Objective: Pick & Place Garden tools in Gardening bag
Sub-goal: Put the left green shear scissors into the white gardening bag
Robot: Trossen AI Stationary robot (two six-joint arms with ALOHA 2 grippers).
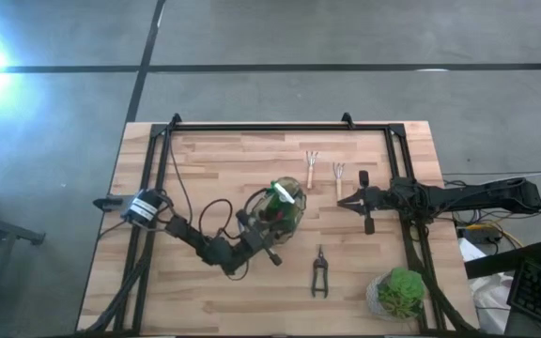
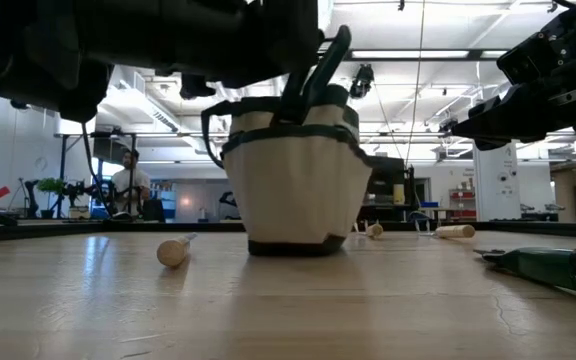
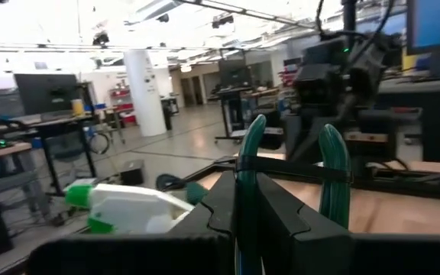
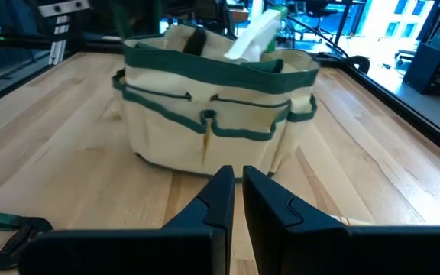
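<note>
The khaki gardening bag (image 1: 280, 211) with dark green trim stands mid-table; it also shows in the low view (image 2: 298, 195) and the right wrist view (image 4: 212, 114). The green spray bottle's white top (image 1: 286, 194) sticks out of it. My left gripper (image 3: 244, 191) is over the bag's near-left side (image 1: 263, 227), shut on a green-handled pruner (image 3: 331, 164). My right gripper (image 4: 237, 187) is shut and empty, just right of the bag (image 1: 343, 202). Two wooden-handled forks (image 1: 312, 167) (image 1: 339, 176) lie flat behind the bag. A second pruner (image 1: 319, 275) lies near the front edge. My left gripper pinches one green handle (image 3: 247, 156) of the pruner between its two fingers. The handles stand up above the bag's rim (image 2: 330, 60), tilted. The pruner's lower end is hidden by the fingers and the bag.
A bushy potted plant (image 1: 400, 291) stands at the near right corner. A wooden-handled tool (image 2: 173, 250) lies on the table left of the bag in the low view. A black frame borders the table.
</note>
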